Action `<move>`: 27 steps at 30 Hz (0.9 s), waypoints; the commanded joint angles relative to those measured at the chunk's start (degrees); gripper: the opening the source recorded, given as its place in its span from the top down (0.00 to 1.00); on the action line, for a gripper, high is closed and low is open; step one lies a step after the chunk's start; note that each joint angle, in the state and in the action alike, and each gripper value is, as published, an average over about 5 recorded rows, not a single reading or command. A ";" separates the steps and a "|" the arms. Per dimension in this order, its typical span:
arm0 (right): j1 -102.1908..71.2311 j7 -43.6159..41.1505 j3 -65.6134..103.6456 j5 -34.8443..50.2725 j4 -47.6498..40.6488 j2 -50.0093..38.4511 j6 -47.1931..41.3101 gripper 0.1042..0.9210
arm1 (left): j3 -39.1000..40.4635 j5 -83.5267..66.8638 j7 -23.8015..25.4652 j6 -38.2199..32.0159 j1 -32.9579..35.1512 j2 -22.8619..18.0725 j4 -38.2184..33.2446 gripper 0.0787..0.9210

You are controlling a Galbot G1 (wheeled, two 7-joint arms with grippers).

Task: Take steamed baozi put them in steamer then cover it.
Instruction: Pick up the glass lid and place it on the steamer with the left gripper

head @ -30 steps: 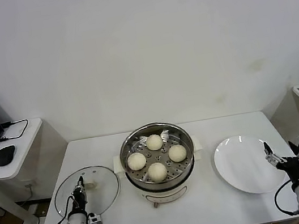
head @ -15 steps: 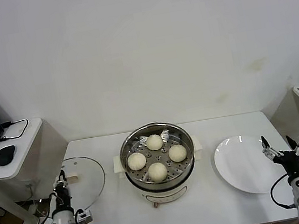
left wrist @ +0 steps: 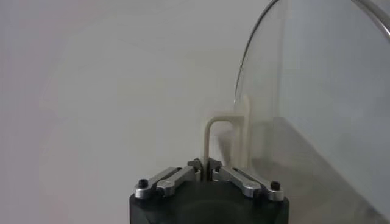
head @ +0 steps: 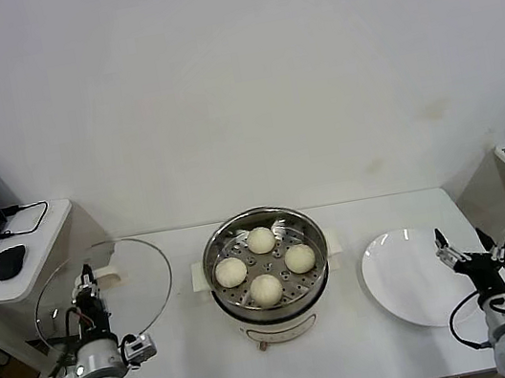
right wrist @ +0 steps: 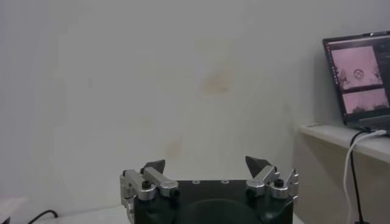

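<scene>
Lid and steamer are what matter now: we hold the glass lid up off the worktop in our left claw, and the steamer sits to the right of it, in the middle. In the left wrist view the left claw is pinched tight on the cream handle, and the lid hangs nearly flat, not on its edge.

All four baozi already sit on the holed tray inside the steamer, which has no cover yet. So we think only the covering is left.

Our left arm is the near one for this. We judge the lid must travel right, across to the steamer, and go down flat so its round rim meets the pot's round rim.

Our right claw waits by the plate, spread wide and holding nothing.
</scene>
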 commanded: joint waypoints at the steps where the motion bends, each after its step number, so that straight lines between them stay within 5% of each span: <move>1: -0.19 0.20 0.34 -1.04 0.39 1.05 -0.42 0.12 | 7.10 2.71 6.40 4.45 -3.31 -2.01 -9.05 0.94; 27: -0.42 -0.25 1.18 -5.37 -0.94 5.93 0.45 0.12 | 26.47 7.54 7.77 4.44 -17.12 -15.81 4.09 0.94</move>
